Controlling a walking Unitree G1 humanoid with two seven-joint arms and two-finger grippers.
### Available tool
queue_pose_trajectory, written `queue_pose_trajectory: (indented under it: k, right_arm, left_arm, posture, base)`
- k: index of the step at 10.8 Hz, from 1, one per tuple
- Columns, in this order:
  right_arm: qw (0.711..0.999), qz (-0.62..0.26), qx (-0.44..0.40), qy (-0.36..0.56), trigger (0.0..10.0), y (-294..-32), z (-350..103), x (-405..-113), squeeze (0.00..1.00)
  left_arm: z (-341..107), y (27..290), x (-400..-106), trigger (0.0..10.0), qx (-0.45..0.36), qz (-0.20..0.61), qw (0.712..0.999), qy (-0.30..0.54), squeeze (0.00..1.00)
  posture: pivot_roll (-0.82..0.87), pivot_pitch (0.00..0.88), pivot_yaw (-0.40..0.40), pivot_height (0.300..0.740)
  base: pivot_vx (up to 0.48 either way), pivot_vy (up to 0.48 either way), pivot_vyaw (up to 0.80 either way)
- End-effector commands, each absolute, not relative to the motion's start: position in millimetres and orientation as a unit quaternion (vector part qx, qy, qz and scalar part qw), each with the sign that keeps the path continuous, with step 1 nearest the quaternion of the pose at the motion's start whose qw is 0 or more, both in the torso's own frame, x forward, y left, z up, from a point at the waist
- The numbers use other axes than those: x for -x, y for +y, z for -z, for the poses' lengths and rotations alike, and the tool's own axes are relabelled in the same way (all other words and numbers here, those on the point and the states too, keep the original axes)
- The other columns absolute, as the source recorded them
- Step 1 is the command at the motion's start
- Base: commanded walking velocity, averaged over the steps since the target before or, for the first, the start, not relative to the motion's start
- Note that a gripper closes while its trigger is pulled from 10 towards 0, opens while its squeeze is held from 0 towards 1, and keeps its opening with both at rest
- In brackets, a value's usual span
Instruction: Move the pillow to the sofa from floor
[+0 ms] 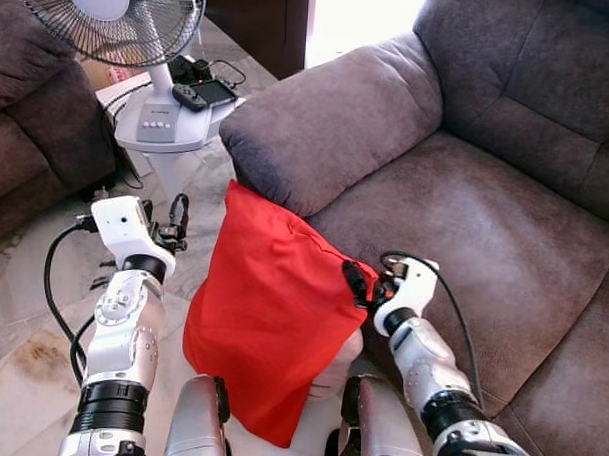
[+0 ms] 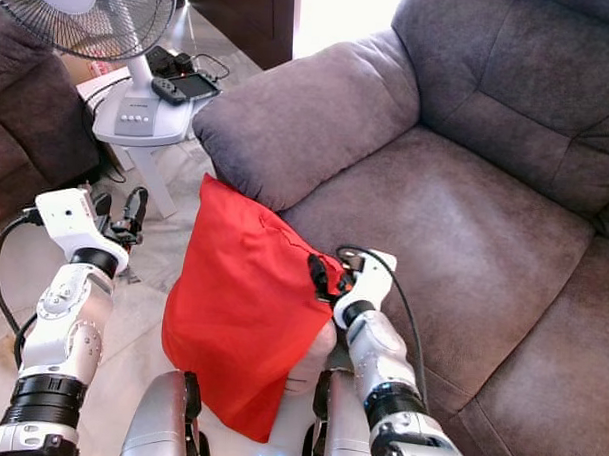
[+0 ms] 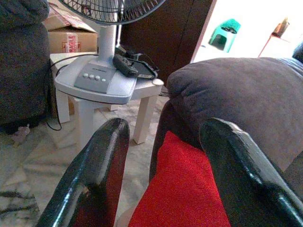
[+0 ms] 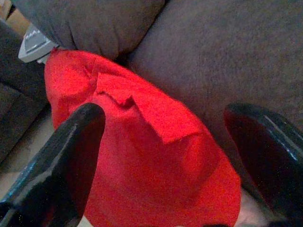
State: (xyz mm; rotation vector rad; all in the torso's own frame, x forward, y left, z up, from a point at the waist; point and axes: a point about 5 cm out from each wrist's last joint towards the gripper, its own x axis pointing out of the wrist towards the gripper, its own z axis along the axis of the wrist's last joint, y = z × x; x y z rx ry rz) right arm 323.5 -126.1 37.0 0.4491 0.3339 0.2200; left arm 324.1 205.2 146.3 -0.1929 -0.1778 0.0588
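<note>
- Here the red pillow (image 1: 266, 317) stands on end on the floor (image 1: 19, 368), leaning against the front of the grey sofa (image 1: 485, 224), its top corner just under the sofa's armrest (image 1: 328, 119) and its low corner between the robot's legs.
- The right gripper (image 1: 361, 284) is at the pillow's right edge, near the sofa seat. In the right wrist view its two black fingers (image 4: 61, 161) stand wide apart with red cloth between them, and nothing is clamped yet.
- The left gripper (image 1: 177, 222) hovers just left of the pillow, apart from it. In the left wrist view its fingers (image 3: 99, 175) are also spread, with the pillow's top showing in the gap.
- Risk: if only the right fingers close, they would likely pinch a loose fold of cover, and the soft pillow could sag, swing or slip free on the lift.
- Risk: the pillow's top sits under the armrest overhang, so a straight upward pull may snag it there.
- Risk: on the far left a fan (image 1: 117, 21) stands on a small white table (image 1: 193, 139) with cables. A wide left-arm swing could catch them.
</note>
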Motion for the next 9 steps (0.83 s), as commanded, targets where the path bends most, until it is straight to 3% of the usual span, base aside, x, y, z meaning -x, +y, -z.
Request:
queue_pose_trajectory:
  k: [1, 5, 6, 7, 9]
  right_arm:
    - [0.954, -0.111, -0.217, 0.176, 10.0, -123.8, -33.3, -322.3, 0.00]
    - [0.954, -0.108, -0.198, 0.196, 10.0, -119.1, -27.6, -321.6, 0.00]
    - [0.956, -0.102, -0.199, 0.192, 1.1, -119.7, -28.1, -322.3, 0.00]
    - [0.956, -0.100, -0.198, 0.193, 0.0, -119.8, -28.2, -322.7, 0.00]
    - [0.958, -0.093, -0.200, 0.184, 0.0, -121.3, -30.6, -324.9, 0.00]
  left_arm:
    - [-147.9, 204.1, -324.7, 10.0, 0.089, -0.028, 0.991, -0.092, 0.00]
    - [-148.5, 204.5, -322.9, 10.0, 0.086, -0.030, 0.991, -0.095, 0.00]
    - [-148.4, 205.5, -321.4, 10.0, 0.086, -0.033, 0.991, -0.096, 0.00]
    - [-148.3, 206.0, -320.6, 10.0, 0.086, -0.034, 0.991, -0.096, 0.00]
    - [-147.1, 208.6, -317.9, 10.0, 0.086, -0.041, 0.991, -0.096, 0.00]
  posture:
    - [0.09, 0.138, -0.041, 0.604]
    - [0.11, 0.141, -0.053, 0.604]
    - [0.12, 0.143, -0.057, 0.604]
    - [0.12, 0.145, -0.060, 0.604]
    - [0.13, 0.151, -0.069, 0.604]
  base:
    - [0.000, 0.000, 0.00]
    - [0.000, 0.000, 0.00]
    - [0.000, 0.000, 0.00]
    - [0.000, 0.000, 0.00]
    - [0.000, 0.000, 0.00]
